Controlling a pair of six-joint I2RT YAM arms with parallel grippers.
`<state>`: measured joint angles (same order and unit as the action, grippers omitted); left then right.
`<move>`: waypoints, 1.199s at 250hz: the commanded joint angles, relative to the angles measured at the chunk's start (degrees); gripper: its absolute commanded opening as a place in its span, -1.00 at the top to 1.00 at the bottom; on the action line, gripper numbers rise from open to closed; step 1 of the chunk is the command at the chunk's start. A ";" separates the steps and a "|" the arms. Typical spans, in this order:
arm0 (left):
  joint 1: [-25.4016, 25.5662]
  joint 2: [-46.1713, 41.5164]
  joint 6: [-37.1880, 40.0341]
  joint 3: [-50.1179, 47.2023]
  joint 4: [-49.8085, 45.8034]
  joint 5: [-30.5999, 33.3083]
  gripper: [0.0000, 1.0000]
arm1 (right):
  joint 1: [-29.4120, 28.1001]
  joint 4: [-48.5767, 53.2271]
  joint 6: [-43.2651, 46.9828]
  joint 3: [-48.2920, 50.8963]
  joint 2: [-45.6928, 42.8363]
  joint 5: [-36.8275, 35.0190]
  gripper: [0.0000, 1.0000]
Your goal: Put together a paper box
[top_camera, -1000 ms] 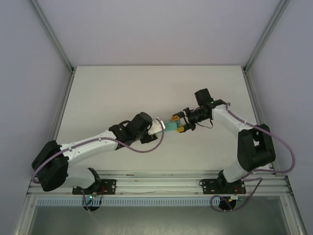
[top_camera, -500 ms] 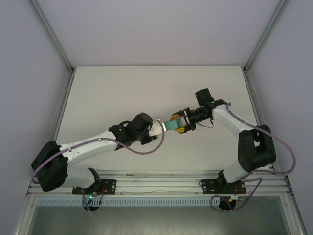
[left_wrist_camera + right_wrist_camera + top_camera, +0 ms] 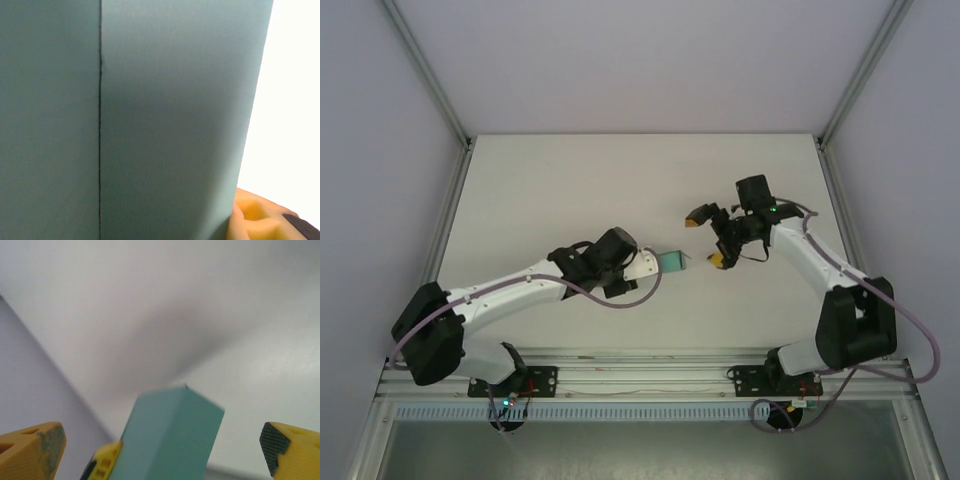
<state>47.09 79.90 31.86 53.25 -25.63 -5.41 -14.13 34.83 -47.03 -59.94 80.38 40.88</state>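
Note:
The paper box [image 3: 673,262] is a small teal rectangular box held out over the middle of the table. My left gripper [image 3: 658,263] is shut on its left end. In the left wrist view the box's teal wall [image 3: 165,115] stands close up, with a fold line down it and one yellow finger [image 3: 262,220] pressed against its lower right edge. My right gripper [image 3: 708,239] hangs open just right of the box, apart from it. From the right wrist, the box's free end [image 3: 172,432] points toward the open right gripper [image 3: 161,449], whose fingers [image 3: 31,449] stand wide apart.
The white table [image 3: 570,190] is bounded by aluminium frame posts [image 3: 425,70] at the back corners and a rail [image 3: 640,362] along the near edge. Grey walls stand on both sides.
My right gripper has let go of the box's right end, opened wide and drawn back to the right. The left gripper has kept the box and shifted it slightly down and to the right.

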 commanded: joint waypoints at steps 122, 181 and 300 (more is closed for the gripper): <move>-5.61 10.34 5.49 10.99 -15.64 -11.22 0.25 | -3.03 -6.97 73.11 10.90 -23.25 3.65 -0.98; -5.72 15.46 6.62 16.06 -20.31 -11.36 0.22 | -9.64 0.16 76.15 8.10 -18.62 -5.98 -0.70; -5.76 19.68 6.56 20.03 -22.54 -11.81 0.19 | -13.22 -3.15 72.43 3.40 -6.42 -13.56 0.20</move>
<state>41.85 97.76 37.56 72.34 -45.78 -16.29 -26.76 32.42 26.11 -54.46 72.66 29.45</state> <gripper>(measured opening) 0.423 0.432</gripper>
